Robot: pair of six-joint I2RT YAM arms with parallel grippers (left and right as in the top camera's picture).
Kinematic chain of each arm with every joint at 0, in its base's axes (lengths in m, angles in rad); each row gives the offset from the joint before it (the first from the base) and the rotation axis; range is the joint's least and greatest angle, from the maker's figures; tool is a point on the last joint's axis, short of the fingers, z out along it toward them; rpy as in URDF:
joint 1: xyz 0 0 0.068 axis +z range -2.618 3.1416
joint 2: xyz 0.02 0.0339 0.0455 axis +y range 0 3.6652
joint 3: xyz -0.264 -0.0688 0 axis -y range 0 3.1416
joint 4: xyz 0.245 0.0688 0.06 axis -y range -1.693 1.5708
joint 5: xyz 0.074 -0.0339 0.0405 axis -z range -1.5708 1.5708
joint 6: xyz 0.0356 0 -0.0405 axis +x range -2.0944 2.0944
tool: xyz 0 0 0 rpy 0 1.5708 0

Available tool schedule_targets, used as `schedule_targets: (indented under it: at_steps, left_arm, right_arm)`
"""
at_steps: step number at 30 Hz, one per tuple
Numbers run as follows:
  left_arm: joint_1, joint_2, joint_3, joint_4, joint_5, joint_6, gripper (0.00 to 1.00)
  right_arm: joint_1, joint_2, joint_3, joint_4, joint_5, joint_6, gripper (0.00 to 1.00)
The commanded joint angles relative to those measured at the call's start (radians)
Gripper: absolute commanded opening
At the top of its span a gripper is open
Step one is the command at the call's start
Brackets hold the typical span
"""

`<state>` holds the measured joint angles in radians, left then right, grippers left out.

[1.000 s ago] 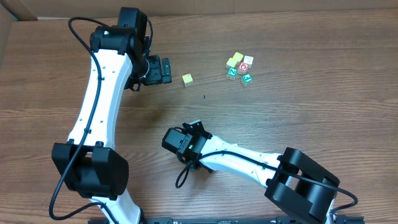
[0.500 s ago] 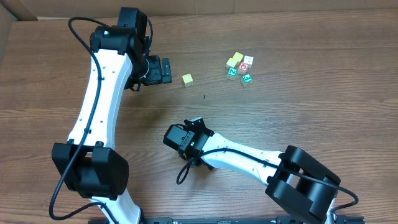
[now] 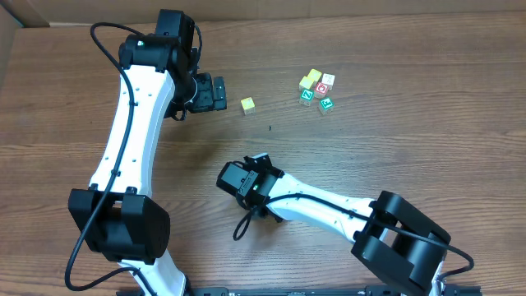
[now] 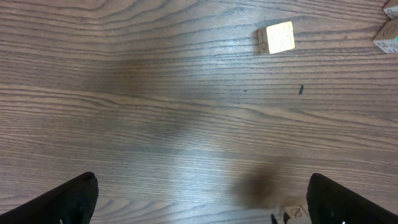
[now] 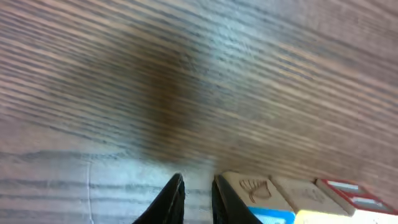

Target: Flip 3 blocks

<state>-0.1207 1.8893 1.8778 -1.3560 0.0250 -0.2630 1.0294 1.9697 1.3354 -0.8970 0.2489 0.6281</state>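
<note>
The left hand [image 4: 202, 199] is wide open over the brown wooden counter [image 3: 427, 140]. The right hand [image 5: 198, 198] is almost closed, holding nothing. The small green-marked wooden cube [image 3: 306, 95] shows a "Z".

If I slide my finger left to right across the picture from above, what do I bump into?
Left tool → lone yellow cube → right tool → huddle of little cubes.

Only legible bit: a green Z on one cube [image 3: 306, 95], cluster's 7 o'clock side. Rest's too tiny.
</note>
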Motion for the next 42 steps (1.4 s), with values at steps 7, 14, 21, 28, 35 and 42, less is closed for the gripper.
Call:
schedule_targets:
  at_steps: [7, 14, 21, 28, 35, 42]
  left_arm:
    - [-0.004, 0.008, 0.002, 0.003, -0.007, -0.014, 1.00]
    - [-0.004, 0.008, 0.002, 0.003, -0.007, -0.014, 1.00]
    - [-0.004, 0.008, 0.002, 0.003, -0.006, -0.014, 1.00]
    - [-0.004, 0.008, 0.002, 0.003, -0.007, -0.014, 1.00]
    - [-0.004, 0.008, 0.002, 0.003, -0.007, -0.014, 1.00]
    - [-0.004, 0.008, 0.002, 0.003, -0.007, -0.014, 1.00]
  right_arm:
    - [-0.060, -0.124, 0.074, -0.130, -0.237, -0.008, 0.11]
    - [-0.060, -0.124, 0.016, -0.179, -0.233, -0.008, 0.04]
    - [-0.059, -0.124, -0.106, -0.098, -0.233, -0.007, 0.04]
    - [-0.059, -0.124, -0.144, -0.005, -0.232, -0.007, 0.04]
    - [-0.060, -0.124, -0.144, -0.002, -0.213, -0.007, 0.04]
    - [-0.060, -0.124, -0.144, -0.036, -0.172, -0.007, 0.04]
